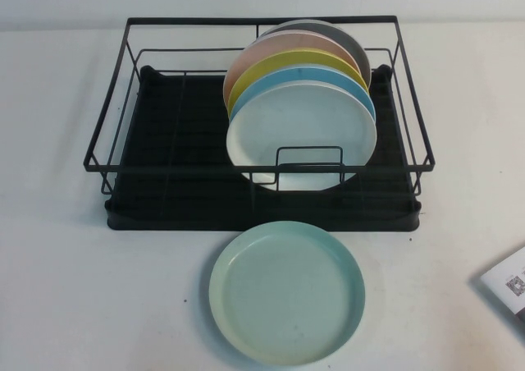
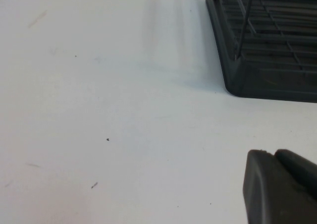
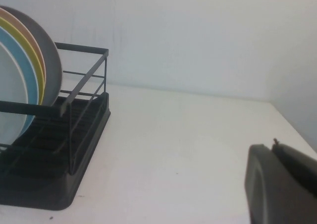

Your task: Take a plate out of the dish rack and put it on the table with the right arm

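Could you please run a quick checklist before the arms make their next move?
1. Mint-green plate out of the dish rack: ok.
2. Plate flat on the table, in front of the rack: ok.
3. Right gripper clear of the rack, off to its side: ok.
4. Left gripper over bare table near a rack corner: ok.
5. Jaws open or shut, either gripper: both shut.
6. Five remaining plates, white plate in front, upright in the rack: ok.
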Available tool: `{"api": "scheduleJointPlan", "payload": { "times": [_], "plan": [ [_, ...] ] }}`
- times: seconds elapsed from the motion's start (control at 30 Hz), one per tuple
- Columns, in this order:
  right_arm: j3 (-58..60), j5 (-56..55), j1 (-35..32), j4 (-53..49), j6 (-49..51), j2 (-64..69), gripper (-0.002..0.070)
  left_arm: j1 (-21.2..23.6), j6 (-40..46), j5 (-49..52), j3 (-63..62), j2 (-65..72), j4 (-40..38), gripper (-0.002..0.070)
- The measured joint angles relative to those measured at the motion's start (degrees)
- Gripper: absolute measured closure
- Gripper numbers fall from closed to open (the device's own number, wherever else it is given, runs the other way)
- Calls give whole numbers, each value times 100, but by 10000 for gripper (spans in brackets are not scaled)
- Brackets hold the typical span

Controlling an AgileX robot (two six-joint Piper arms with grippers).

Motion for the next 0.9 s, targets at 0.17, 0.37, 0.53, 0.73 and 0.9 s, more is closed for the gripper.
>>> {"api": "scheduleJointPlan", "payload": {
  "times": [0.17,0.37,0.53,0.73,0.9],
  "plan": [
    [0,37,0,14,0,-9,694,0,0,0,0,0,0,679],
    [0,458,0,-170,152,-9,694,0,0,0,0,0,0,679],
    [0,1126,0,-1490,1863,-9,694,0,0,0,0,0,0,679],
    [0,1839,0,-1896,2339,-9,694,0,0,0,0,0,0,679],
    [0,1843,0,-1896,2373,-9,694,0,0,0,0,0,0,679]
  ]
}}
